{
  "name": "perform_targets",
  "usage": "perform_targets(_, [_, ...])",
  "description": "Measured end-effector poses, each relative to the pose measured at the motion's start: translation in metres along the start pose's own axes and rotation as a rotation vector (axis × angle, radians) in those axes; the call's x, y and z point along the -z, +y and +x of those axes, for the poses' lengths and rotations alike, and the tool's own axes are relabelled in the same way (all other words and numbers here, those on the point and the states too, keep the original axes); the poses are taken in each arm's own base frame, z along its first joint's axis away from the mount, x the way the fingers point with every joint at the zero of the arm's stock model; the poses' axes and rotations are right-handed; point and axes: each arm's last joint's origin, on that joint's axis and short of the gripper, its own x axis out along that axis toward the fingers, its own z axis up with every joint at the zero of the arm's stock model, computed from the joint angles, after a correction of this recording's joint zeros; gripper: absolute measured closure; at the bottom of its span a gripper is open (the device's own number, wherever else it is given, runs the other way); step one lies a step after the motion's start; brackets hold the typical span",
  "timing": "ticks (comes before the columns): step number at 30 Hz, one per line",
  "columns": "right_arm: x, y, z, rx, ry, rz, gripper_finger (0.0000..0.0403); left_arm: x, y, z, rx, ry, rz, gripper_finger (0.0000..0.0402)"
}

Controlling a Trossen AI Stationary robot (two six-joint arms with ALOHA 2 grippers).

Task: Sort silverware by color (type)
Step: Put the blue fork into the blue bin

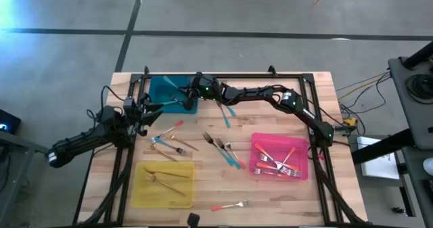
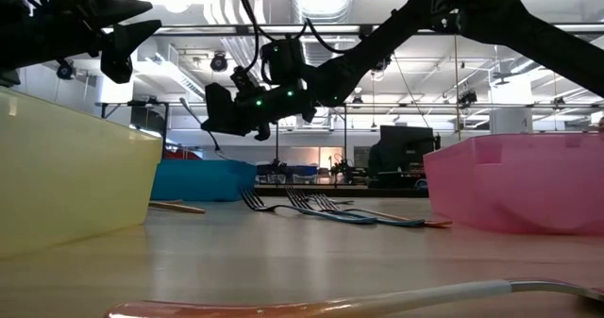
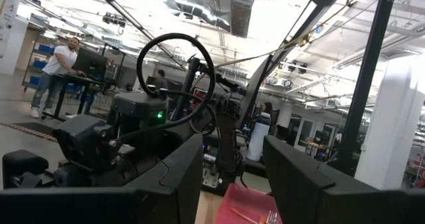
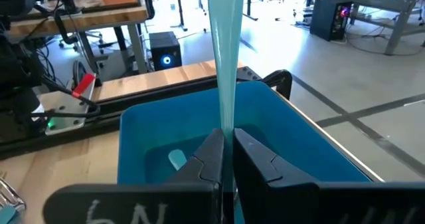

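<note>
Right gripper [image 1: 184, 97] hangs over the teal tray [image 1: 160, 93] at the upper left of the high view, its fingers clamped on the teal fork [image 4: 224, 64], whose handle stands straight out from the jaws, long axis pointing away from the wrist and above the tray's floor (where another teal piece lies). A release there would likely drop it in. Left gripper [image 1: 147, 110] waits just left of that tray, fingers apart. Remaining forks [image 1: 223, 149] lie spread over the table, some in the pink tray. Writing, roughly '6N', shows on the right gripper's finger.
</note>
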Motion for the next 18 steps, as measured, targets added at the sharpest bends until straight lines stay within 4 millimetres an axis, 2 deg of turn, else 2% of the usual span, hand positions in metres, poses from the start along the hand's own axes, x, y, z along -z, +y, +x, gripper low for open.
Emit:
perform_targets(8, [0.0004,-0.0001,0.0000,-0.001,0.004,0.000,0.0381,0.0000,0.0000,0.0000,0.000,0.000,0.000,0.0260])
perform_targets(18, [0.0008,-0.0001,0.0002,-0.001,0.002,-0.001,0.0299,0.0000,0.0000,0.0000,0.000,0.000,0.000,0.0260])
